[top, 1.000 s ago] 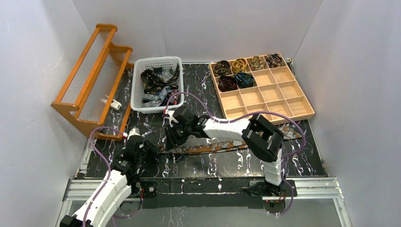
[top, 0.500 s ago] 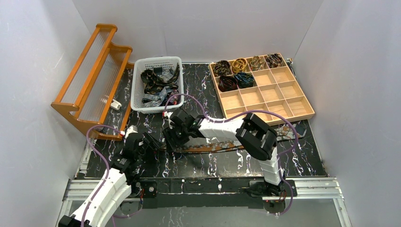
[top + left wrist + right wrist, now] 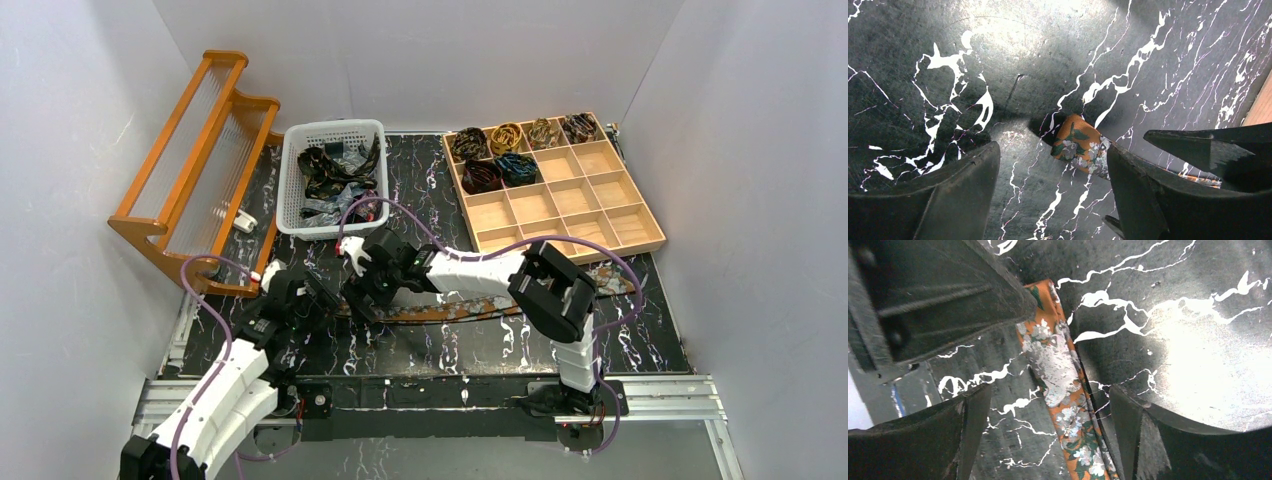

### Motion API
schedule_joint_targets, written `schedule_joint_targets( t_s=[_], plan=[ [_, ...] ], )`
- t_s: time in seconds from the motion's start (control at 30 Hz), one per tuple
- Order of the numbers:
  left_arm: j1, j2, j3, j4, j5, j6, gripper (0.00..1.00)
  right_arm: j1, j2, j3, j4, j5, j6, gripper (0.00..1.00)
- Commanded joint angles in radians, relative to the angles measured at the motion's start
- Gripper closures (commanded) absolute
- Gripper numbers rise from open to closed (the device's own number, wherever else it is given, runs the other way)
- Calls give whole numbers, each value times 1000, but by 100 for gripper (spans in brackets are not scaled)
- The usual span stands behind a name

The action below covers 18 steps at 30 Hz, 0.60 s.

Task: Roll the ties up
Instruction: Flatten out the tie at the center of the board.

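The orange floral tie (image 3: 460, 311) lies flat on the black marbled table (image 3: 430, 345), stretched left to right across the near part, with its left end between both sets of jaws

The left gripper (image 3: 322, 300) stands open and holds nothing. In its wrist view (image 3: 1054, 150) the tie's tip (image 3: 1077, 144) rests on the table just past the fingertips, closer to the right-hand finger (image 3: 1148, 195), and the strip runs on out of sight behind that finger

The right gripper (image 3: 362, 296) is also spread wide and empty, straddling the tie. In its wrist view (image 3: 1050, 390) the strip (image 3: 1055, 370) passes between the two fingers (image 3: 943, 435), apart from both, and its far end slips under the dark body of the left gripper

From above, the right arm (image 3: 480, 272) covers part of the tie, and the tie's right end near the wooden tray (image 3: 612, 228) is hard to make out. Whether any fingertip touches the table cannot be told

Loose ties (image 3: 335, 178) are tangled in the white basket (image 3: 292, 190). Six coils (image 3: 500, 155) fill the tray's far left compartments
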Motion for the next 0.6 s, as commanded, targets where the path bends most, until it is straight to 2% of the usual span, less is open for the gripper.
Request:
schedule_joint_targets(
  t_s=[0.0, 0.1, 0.3, 0.37, 0.57],
  plan=[
    [3, 52, 66, -54, -15, 18, 23, 3, 23, -30, 61, 21, -167, 3],
    [8, 103, 66, -34, 41, 21, 22, 3, 53, -37, 65, 15, -226, 6],
    [38, 226, 93, -25, 231, 49, 19, 1, 46, -105, 75, 112, -264, 30],
    [58, 249, 119, -51, 249, 63, 19, -4, 17, -154, 97, 122, -269, 37],
    [93, 237, 146, -43, 262, 109, 18, -9, -18, -196, 61, 62, -265, 41]
  ],
)
